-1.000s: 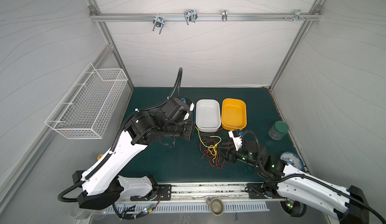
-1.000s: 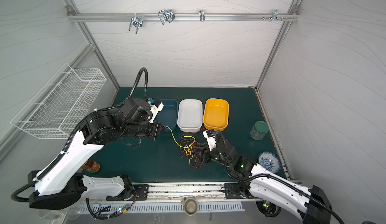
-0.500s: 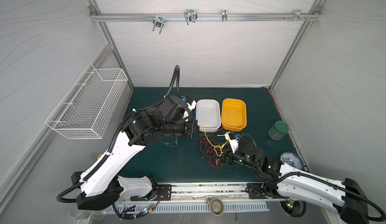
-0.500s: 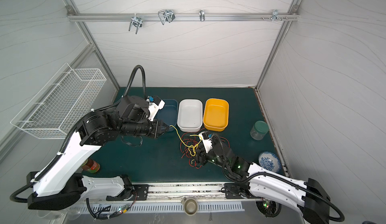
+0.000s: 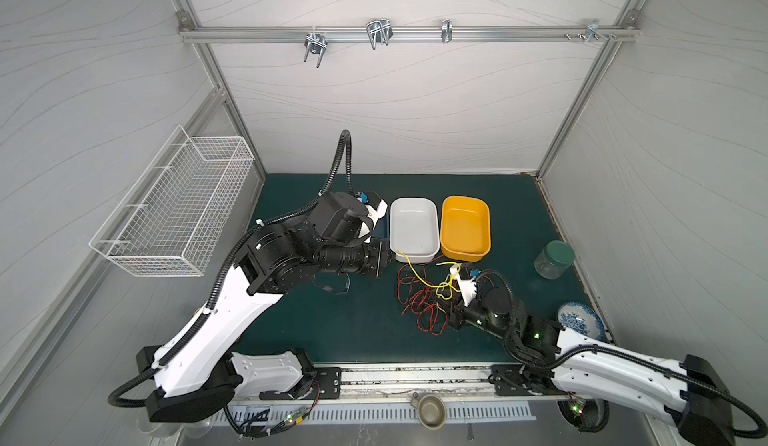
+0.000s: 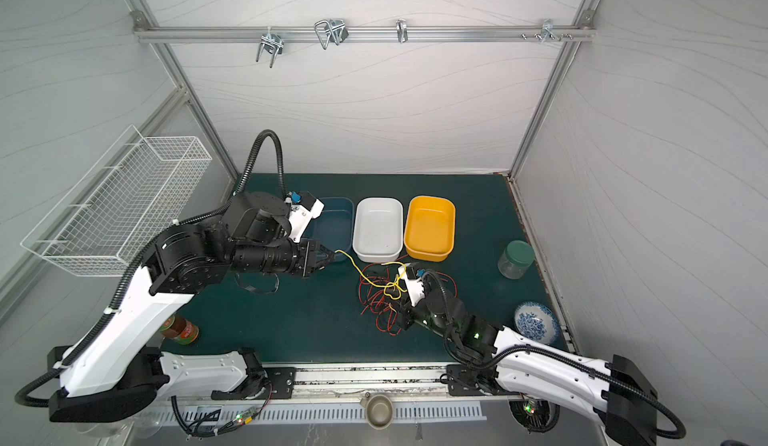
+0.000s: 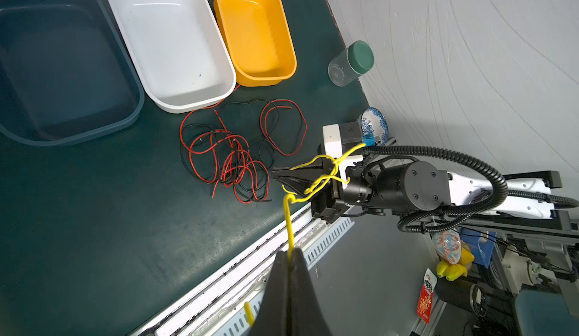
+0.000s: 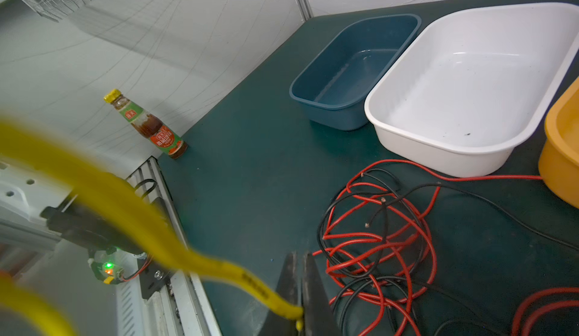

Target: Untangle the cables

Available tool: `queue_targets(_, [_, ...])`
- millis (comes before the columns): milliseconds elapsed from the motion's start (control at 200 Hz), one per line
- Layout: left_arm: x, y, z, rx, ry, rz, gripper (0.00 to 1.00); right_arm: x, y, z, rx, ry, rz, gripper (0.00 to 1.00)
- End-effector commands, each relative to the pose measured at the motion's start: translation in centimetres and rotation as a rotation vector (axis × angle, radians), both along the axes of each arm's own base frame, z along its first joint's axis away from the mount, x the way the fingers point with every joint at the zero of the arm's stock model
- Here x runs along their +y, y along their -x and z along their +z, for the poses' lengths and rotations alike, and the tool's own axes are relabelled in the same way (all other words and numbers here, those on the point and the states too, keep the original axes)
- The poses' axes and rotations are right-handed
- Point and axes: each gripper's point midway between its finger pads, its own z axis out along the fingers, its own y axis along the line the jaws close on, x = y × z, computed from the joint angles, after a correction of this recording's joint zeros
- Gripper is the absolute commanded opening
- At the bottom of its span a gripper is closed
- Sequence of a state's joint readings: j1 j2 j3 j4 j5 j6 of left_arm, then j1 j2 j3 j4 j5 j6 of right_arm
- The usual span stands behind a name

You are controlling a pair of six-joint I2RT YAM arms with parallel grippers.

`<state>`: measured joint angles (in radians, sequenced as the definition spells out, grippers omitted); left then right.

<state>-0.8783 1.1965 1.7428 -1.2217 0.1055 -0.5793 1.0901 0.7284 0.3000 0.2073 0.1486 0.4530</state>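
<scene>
Jar (image 7: pixel 351 63), bowl (image 7: pixel 374 124) apart from cables (image 7: pixel 233 165), white tray (image 7: pixel 169 37) just beside

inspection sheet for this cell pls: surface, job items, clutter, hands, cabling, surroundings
Surface: dark green mat, flat, bins along the back.
Job's things: yellow cable lifted, strung between both hands, looped around the right one; red and black cables tangled on the mat in front of the white bin.
Clutter: blue bin, white bin, orange bin, all empty; jar; bowl; sauce bottle.
Hands: left hand shut on yellow cable; right hand shut on yellow cable.
Cables: black ribbed hose arcs above the left arm.
Surroundings: wire basket on side wall; hook rail overhead.
</scene>
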Motion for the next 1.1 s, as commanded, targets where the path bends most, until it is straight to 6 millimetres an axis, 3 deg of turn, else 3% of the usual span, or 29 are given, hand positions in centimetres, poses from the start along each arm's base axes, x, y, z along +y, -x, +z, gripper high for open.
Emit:
queue_targets(0, [0.9,0.0,1.7,-0.057,0.029,0.022,0.0,-0.5,-0.5,-0.7,0.011,0.022,-0.05,0.0])
queue_targets(495, [6.5,1.1,3.7,-0.159,-0.07,0.106,0.0,-4.5,-1.3,-6.4,0.148,0.13,-0.243,0.0])
queue_targets(855, [10.3,1.3,5.9,-0.257,-0.177,0.154,0.0,-7.4,-1.6,-7.6,0.184,0.156,-0.329,0.0])
queue_targets(1095, [10.8,0.6,5.1,-0.274,-0.24,0.175,0.0,-7.8,-1.8,-6.8,0.18,0.129,-0.325,0.0])
